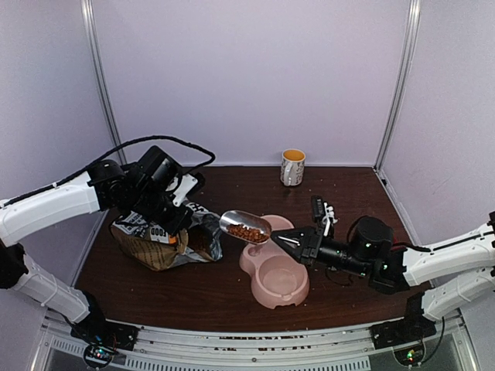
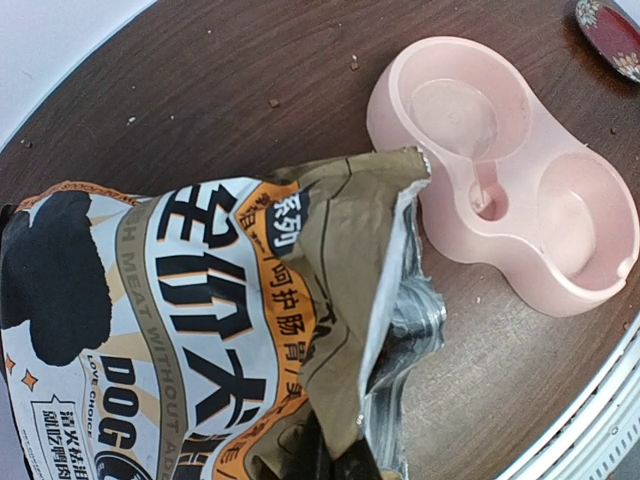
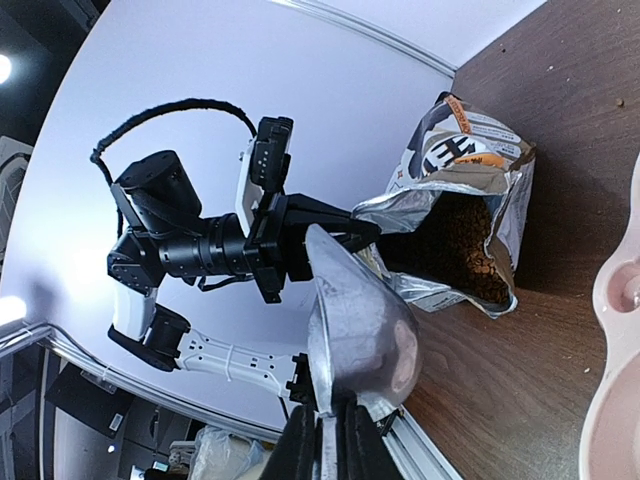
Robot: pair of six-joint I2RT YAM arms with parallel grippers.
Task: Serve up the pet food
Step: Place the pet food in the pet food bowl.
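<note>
Reddish-brown pet food (image 1: 248,231) fills a metal scoop (image 1: 241,224) that hangs level just left of the pink double bowl (image 1: 303,292), near its far compartment. My right gripper (image 1: 285,241) is shut on the scoop's handle; in the right wrist view the scoop (image 3: 355,330) shows from underneath, above the gripper (image 3: 330,445). My left gripper (image 1: 175,219) is shut on the rim of the open food bag (image 1: 155,246), holding it up. More pet food (image 3: 465,250) lies inside the bag (image 3: 470,165). The left wrist view shows the bag (image 2: 200,330), the gripper (image 2: 345,462) and both compartments of the bowl (image 2: 452,215) without food.
A yellow-lined mug (image 1: 292,167) stands at the back of the table. A black item with a white piece (image 1: 320,210) sits on my right gripper. Loose crumbs (image 2: 273,102) dot the dark wood. The table's metal front rail (image 1: 255,352) runs along the near edge.
</note>
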